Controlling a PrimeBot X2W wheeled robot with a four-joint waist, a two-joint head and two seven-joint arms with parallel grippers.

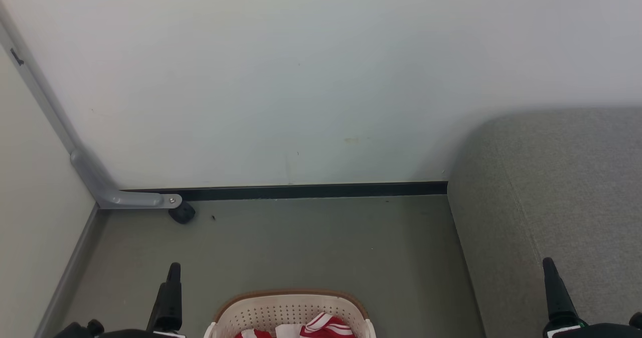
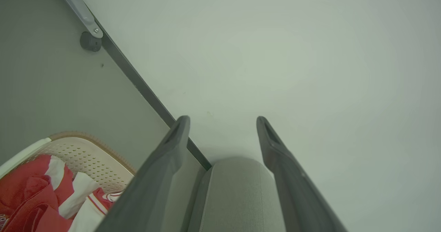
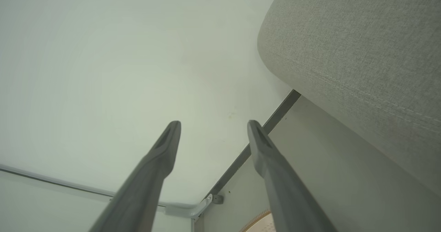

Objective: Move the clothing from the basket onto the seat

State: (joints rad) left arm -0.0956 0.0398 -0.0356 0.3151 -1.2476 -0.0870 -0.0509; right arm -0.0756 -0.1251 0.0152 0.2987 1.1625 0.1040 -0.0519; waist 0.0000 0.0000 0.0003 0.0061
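Two grippers are shown with nothing between their fingers: the left gripper [image 2: 223,120] is held spread wide in its wrist view, and the right gripper [image 3: 213,123] is spread likewise in its own. The clothing [image 1: 326,325], red with white stripes, is found inside the basket [image 1: 291,294] at the bottom centre of the head view, where both are cut by the lower edge. The seat [image 1: 551,187] is set at the right of that frame, apart from the basket, with grey-green floor [image 1: 311,242] between them. A pale wall [image 1: 301,77] is seen behind, edged by a black skirting strip [image 1: 311,191]. A grey metal bar [image 1: 100,182] is run down the left of the frame to a screwed foot, with a dark round stopper [image 1: 181,212] just beside it. In the left wrist view the clothing is seen heaped at the lower left against the basket's perforated wall, and the seat's rounded end is framed between the fingers. In the right wrist view the seat's stitched seam is shown at the upper right, and a sliver of the basket's brown rim is caught at the bottom edge.
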